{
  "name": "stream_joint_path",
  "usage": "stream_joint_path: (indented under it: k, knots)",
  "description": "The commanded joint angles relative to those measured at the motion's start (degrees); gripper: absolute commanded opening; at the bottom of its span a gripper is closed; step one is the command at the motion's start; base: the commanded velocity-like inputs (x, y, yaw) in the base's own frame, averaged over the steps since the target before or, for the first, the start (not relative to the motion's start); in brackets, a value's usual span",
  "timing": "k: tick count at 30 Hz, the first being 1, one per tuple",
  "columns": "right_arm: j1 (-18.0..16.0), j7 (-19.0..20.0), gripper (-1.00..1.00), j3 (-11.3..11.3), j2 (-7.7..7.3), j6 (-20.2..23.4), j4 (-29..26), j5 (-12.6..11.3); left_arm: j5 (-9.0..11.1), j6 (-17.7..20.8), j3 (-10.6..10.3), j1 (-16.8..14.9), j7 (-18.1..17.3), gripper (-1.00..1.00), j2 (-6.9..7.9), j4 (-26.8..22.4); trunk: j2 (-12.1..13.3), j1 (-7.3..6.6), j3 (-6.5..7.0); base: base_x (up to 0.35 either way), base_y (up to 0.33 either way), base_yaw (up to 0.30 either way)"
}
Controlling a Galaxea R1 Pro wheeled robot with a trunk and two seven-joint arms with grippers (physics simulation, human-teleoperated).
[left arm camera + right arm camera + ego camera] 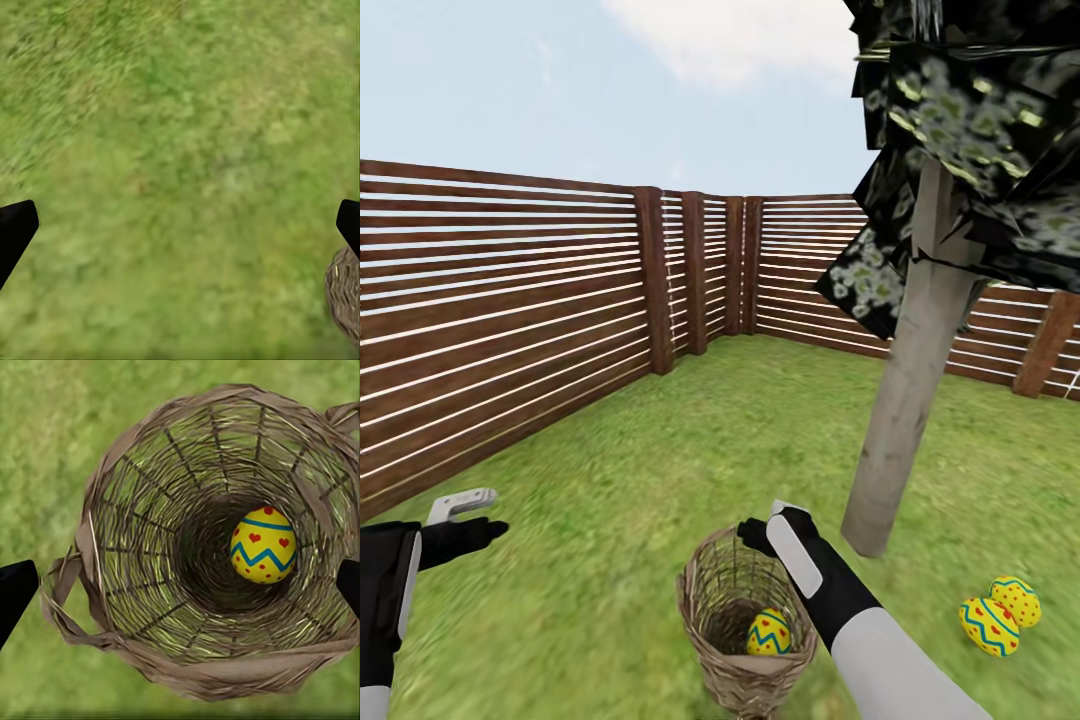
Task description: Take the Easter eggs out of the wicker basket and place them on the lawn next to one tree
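Upright wicker basket (745,630) on lawn (660,470), one Easter egg (263,544) inside, long axis roughly vertical, right gripper (770,530) above rim, spread wide, empty, left gripper (465,515) likewise empty, two eggs (1000,615) near tree (905,400).

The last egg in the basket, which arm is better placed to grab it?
Right. Its gripper hangs open above the wicker basket, looking down on the egg. The left gripper is off over bare lawn.

Head camera high, facing forward and down over lawn (660,450) toward fence (510,320), right wrist camera close above wicker basket (187,660) looking straight in, left wrist camera facing grass, basket edge shared.
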Motion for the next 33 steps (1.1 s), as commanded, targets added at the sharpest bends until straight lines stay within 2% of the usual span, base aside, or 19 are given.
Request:
stream_joint_path:
  k: [1,9,11,14,17,33]
  knots:
    - [-0.05,-0.56,1.00,0.08,0.00,0.04,-0.08,-0.51,-0.60,0.16,0.08,-0.04,-0.60,1.00,0.02,-0.04,-0.03,-0.02,-0.06,-0.081,0.079,0.000]
    - [-0.76,-0.68,1.00,-0.26,0.00,1.46,0.34,-0.91,-0.60,0.16,0.13,-0.03,-0.60,1.00,0.02,-0.04,-0.03,-0.02,-0.06,-0.020,0.020,0.000]
    - [-1.14,-0.80,1.00,-2.37,0.00,2.46,1.53,-1.59,-0.60,0.16,0.13,-0.04,-0.60,1.00,-0.01,-0.04,-0.03,-0.02,-0.06,-0.002,0.002,0.000]
    - [-2.35,-2.37,1.00,-8.28,0.00,3.16,5.97,-2.45,-0.60,0.16,0.12,-0.04,-0.60,1.00,0.02,-0.04,-0.03,-0.02,-0.06,0.000,0.000,0.000]
    - [-3.41,-3.85,1.00,-11.02,0.00,3.45,8.48,-2.70,-0.60,0.16,0.13,-0.04,-0.60,1.00,0.05,-0.04,-0.03,-0.02,-0.06,0.000,0.000,0.000]
    - [-3.80,-3.98,1.00,-11.70,0.00,3.23,9.02,-2.77,-0.60,0.16,0.13,-0.03,-0.60,1.00,0.06,-0.04,-0.03,-0.02,-0.16,0.026,0.098,-0.003]
